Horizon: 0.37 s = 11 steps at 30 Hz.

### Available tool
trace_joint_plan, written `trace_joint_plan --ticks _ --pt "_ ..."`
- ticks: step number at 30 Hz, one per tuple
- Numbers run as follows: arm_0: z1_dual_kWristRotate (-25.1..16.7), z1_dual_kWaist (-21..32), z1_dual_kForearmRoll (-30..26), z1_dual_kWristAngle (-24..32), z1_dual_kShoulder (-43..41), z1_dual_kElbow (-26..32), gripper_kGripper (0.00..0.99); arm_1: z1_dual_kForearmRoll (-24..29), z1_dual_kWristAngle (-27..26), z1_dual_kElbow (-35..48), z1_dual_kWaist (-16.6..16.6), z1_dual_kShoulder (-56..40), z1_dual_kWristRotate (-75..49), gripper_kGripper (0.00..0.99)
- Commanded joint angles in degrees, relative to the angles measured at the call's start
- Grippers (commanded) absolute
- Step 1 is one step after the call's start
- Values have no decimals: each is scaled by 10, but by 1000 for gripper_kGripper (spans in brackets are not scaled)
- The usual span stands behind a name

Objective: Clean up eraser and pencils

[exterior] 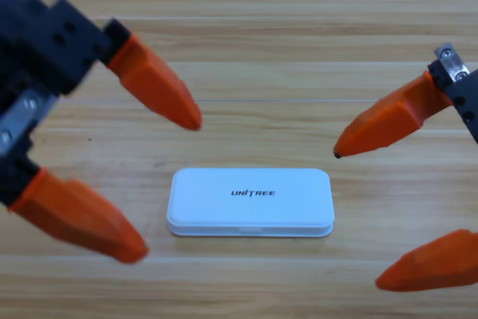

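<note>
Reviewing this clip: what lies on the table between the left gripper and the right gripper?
In the high view, only the closed white case lies between the left gripper and right gripper. No eraser or pencils show.

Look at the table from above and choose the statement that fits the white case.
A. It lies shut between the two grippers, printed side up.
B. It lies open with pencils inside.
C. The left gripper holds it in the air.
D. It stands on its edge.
A: the white case lies flat and closed on the wooden table, its lettering facing up, with the left gripper and the right gripper open on either side, touching nothing.
</note>
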<state>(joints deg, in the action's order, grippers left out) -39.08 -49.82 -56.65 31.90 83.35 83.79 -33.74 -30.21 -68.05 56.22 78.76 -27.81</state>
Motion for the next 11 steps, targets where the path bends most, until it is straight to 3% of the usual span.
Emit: trace_joint_plan --ticks 1,11 --pt "5 -24 28 7 3 -45 990 10 -10 16 -1 14 2 950" --pt "2 -23 31 9 5 -46 990 10 -10 17 -1 11 4 950"
